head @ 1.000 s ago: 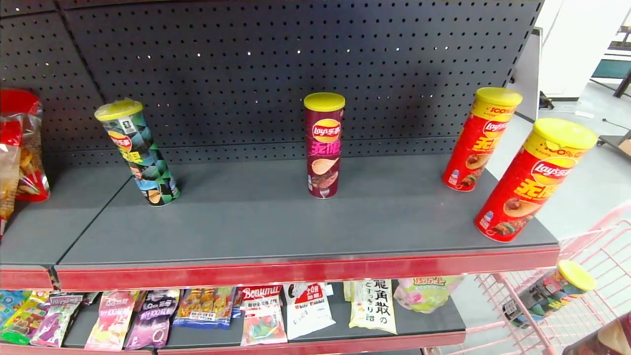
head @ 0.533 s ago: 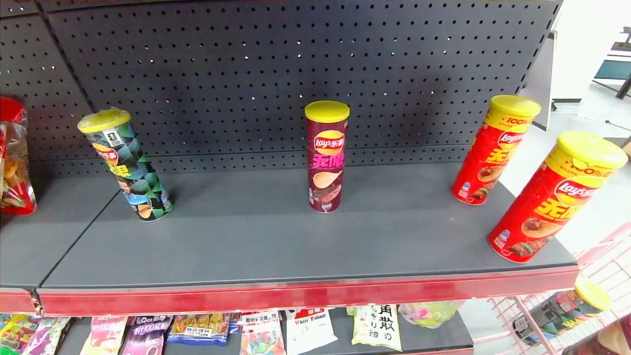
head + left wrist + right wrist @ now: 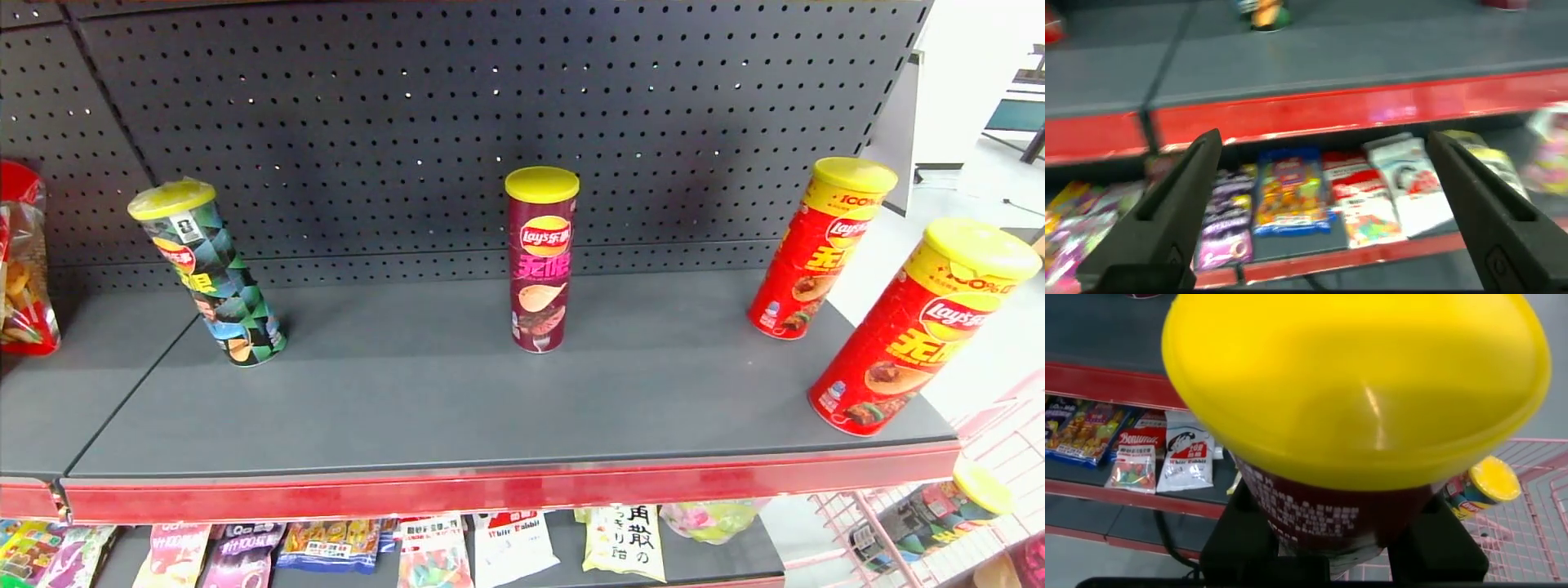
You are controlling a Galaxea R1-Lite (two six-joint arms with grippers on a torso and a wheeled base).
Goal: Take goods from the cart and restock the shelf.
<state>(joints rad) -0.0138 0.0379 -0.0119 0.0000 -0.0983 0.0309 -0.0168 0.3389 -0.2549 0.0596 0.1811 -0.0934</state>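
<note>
My right gripper [image 3: 1347,543] is shut on a dark red chip can [image 3: 1339,510] with a yellow lid [image 3: 1355,376], held in front of the shelf near the pink cart [image 3: 1535,531]. A dark red can edge [image 3: 1030,563] shows at the head view's lower right corner. My left gripper [image 3: 1323,204] is open, holds nothing, and hangs before the lower shelf's snack bags [image 3: 1290,196]. On the grey upper shelf [image 3: 490,408] stand a patterned teal can [image 3: 204,273], a maroon can [image 3: 540,261] and two red cans [image 3: 820,245] [image 3: 922,327].
The pink wire cart [image 3: 882,523] at the right holds another patterned can [image 3: 931,514] [image 3: 1482,486]. Snack bags [image 3: 433,555] fill the lower shelf. A red bag [image 3: 24,278] sits at the far left. Wide gaps lie between the cans. A perforated panel [image 3: 490,122] backs the shelf.
The head camera shifted during the first half second, so the whole shelf sits lower in the picture. The shelf cans kept their places. The dark red can at the corner shows more of its label.
</note>
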